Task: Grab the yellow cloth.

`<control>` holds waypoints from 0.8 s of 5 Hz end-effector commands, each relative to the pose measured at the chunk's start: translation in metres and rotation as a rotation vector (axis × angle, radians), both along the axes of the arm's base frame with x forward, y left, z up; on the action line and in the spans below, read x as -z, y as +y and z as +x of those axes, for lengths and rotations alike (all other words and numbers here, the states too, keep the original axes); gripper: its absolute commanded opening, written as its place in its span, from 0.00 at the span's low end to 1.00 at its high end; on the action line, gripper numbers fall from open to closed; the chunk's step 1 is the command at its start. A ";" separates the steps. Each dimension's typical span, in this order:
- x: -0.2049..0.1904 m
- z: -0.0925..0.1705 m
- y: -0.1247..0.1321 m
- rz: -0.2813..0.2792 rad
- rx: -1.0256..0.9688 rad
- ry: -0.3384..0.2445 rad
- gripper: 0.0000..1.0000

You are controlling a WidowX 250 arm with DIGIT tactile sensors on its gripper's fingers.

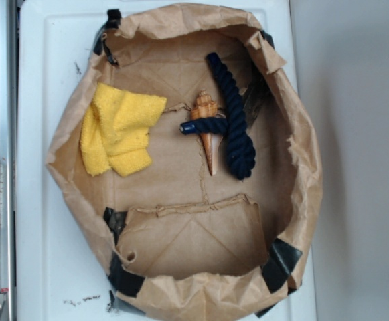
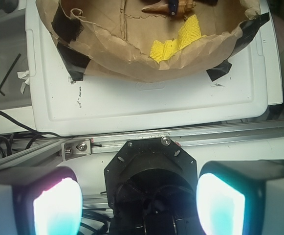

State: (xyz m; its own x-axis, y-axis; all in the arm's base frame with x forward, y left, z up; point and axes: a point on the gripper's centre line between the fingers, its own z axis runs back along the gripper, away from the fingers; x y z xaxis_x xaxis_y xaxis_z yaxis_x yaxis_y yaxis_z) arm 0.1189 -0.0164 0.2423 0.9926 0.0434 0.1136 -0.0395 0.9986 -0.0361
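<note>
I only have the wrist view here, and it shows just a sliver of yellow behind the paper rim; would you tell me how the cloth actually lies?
Observer: The yellow cloth is a crumpled, folded heap on the brown paper liner's floor, on its left side in the exterior view.
Operator: Thank you. Is anything touching it?
Observer: No. The wooden shell-shaped piece lies apart from it, near the middle.
Operator: And the dark thing on top of that piece?
Observer: That is a dark blue rope, looped, with one end crossing the wooden piece.
Operator: Is the gripper above the cloth?
Observer: The gripper does not show in the exterior view; nothing hangs over the liner there.
</note>
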 end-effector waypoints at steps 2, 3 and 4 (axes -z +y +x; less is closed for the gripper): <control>-0.001 0.011 0.019 0.074 -0.100 0.039 1.00; -0.001 0.011 0.019 0.074 -0.100 0.039 1.00; -0.001 0.011 0.019 0.074 -0.100 0.039 1.00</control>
State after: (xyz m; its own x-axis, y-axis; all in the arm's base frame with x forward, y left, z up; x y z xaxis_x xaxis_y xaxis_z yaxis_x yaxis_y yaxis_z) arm 0.1278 0.0013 0.2331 0.9916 0.1218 0.0437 -0.1238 0.9913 0.0456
